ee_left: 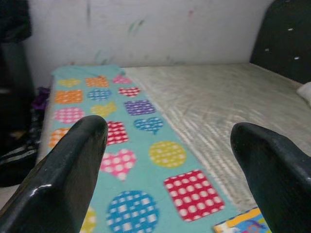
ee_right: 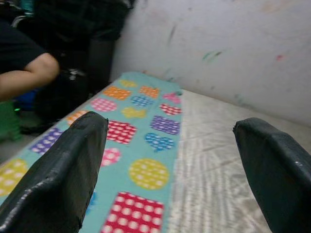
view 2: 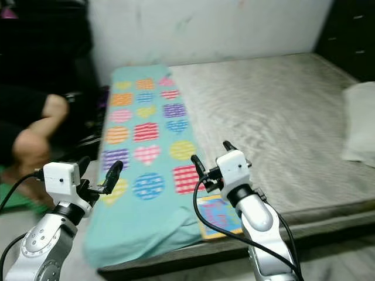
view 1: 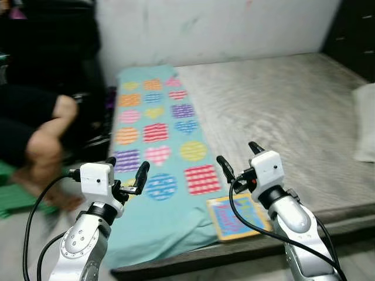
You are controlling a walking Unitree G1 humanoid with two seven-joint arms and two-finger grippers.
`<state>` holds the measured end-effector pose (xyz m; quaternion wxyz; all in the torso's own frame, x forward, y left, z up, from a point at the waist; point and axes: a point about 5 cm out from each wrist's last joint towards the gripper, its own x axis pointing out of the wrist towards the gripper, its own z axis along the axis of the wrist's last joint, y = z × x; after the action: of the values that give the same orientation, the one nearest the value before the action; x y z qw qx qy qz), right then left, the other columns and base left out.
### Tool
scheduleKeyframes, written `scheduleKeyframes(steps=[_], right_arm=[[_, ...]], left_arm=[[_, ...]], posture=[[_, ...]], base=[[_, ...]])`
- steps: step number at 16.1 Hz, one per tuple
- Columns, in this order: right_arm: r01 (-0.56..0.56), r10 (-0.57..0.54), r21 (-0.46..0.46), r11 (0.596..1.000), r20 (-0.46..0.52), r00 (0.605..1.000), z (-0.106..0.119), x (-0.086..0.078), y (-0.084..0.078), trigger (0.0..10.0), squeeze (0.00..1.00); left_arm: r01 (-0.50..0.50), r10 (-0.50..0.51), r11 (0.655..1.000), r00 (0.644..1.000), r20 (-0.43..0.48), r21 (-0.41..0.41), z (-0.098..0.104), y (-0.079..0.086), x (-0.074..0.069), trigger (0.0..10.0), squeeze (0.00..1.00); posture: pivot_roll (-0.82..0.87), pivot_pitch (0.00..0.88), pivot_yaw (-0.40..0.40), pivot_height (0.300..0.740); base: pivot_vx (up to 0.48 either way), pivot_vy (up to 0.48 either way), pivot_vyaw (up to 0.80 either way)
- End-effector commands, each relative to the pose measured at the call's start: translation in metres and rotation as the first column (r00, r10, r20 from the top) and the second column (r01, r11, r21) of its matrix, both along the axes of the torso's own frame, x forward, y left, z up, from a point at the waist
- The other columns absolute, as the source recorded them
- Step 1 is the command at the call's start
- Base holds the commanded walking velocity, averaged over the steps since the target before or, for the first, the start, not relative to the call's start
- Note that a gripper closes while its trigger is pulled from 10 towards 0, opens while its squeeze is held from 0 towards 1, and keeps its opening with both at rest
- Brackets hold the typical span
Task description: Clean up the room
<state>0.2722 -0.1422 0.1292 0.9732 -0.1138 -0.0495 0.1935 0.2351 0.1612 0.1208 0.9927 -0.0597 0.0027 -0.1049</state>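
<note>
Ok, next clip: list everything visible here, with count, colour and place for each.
Blanket: one, turquoise with coloured hearts, circles and squares; laid along the robot's left side of the bed, hanging over the near edge.
Book: one, yellow-bordered with a blue cover; flat on the bed's near edge, beside the blanket.
Mattress: one, grey, bare; fills the middle of the scene.
Pillow: one, white; far right edge of the bed.
Wall: white, marked; behind the bed.
Person: one, blurred, dark clothes; at the left beside the bed.
Left gripper: black fingers, open, over the blanket's near end.
Right gripper: black fingers, open, above the book.
</note>
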Motion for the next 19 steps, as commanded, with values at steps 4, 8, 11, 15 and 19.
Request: scheduleKeyframes(steps=[4,8,11,15,19], right_arm=[[-0.009,0.009,-0.015,1.000,0.008,1.000,0.0017,0.0039,-0.0009,10.0,0.00],[-0.010,0.010,-0.023,1.000,0.009,1.000,0.0013,0.0039,-0.0021,10.0,0.00],[-0.009,0.009,-0.024,1.000,0.010,1.000,0.0014,0.0045,-0.0018,10.0,0.00],[-0.011,0.011,-0.020,1.000,0.011,1.000,0.0018,0.0060,-0.0014,10.0,0.00],[-0.009,0.010,-0.018,1.000,0.014,1.000,0.0019,0.0065,-0.0012,10.0,0.00]], left_arm=[[-0.003,0.003,1.000,1.000,0.009,-0.002,0.0022,-0.0009,0.0029,10.0,0.00],[-0.010,0.010,1.000,1.000,0.012,-0.006,0.0023,-0.0016,0.0040,10.0,0.00],[-0.006,0.007,1.000,0.999,0.037,-0.015,0.0047,-0.0021,0.0047,10.0,0.00],[0.014,-0.013,1.000,0.998,0.061,-0.024,0.0078,-0.0045,0.0038,10.0,0.00],[0.016,-0.014,1.000,0.998,0.065,-0.023,0.0077,-0.0044,0.0043,10.0,0.00]], posture=[[-0.11,0.000,0.023,0.740],[-0.11,0.000,0.021,0.740],[-0.11,0.001,0.019,0.740],[-0.11,0.001,0.017,0.740],[-0.11,0.001,0.017,0.740]], base=[[0.000,-0.333,0.00],[0.000,0.000,0.00],[0.000,0.000,0.00],[0.068,0.000,0.00],[0.270,0.000,0.00]])
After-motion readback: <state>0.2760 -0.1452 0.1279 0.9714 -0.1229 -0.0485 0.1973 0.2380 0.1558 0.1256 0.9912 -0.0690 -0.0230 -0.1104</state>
